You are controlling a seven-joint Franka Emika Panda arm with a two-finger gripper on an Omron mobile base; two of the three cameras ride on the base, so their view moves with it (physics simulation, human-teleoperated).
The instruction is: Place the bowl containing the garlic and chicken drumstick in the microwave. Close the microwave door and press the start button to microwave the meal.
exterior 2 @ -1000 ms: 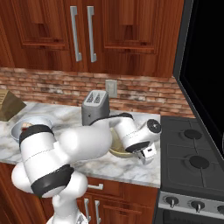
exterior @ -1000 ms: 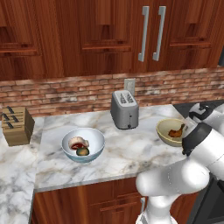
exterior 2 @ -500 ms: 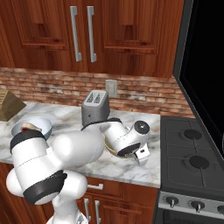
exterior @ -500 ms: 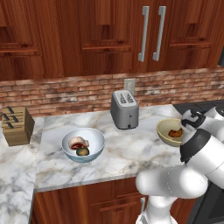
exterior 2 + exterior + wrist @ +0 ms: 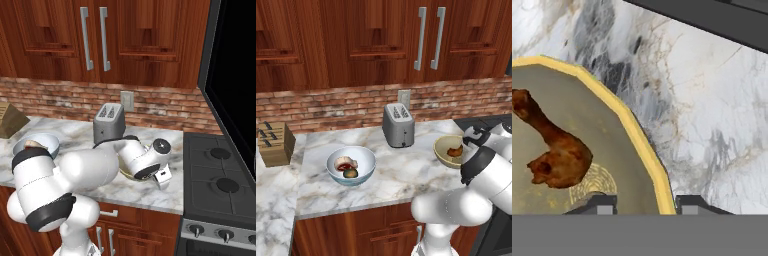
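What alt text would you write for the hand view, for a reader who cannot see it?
Close view down into a tan bowl with a yellow rim, holding a brown chicken drumstick. The two dark fingers stand on either side of the rim, above a white marble counter.

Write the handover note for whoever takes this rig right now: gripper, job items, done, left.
Gripper: open, one finger on each side of the bowl's yellow rim, not yet closed on it.
Bowl: on the marble counter, right of the toaster, next to the stove.
Chicken drumstick lies inside it; garlic can't be made out.
Done: approach to the rim.
Left: grip, lift, put the bowl in the microwave, shut the door, press start.
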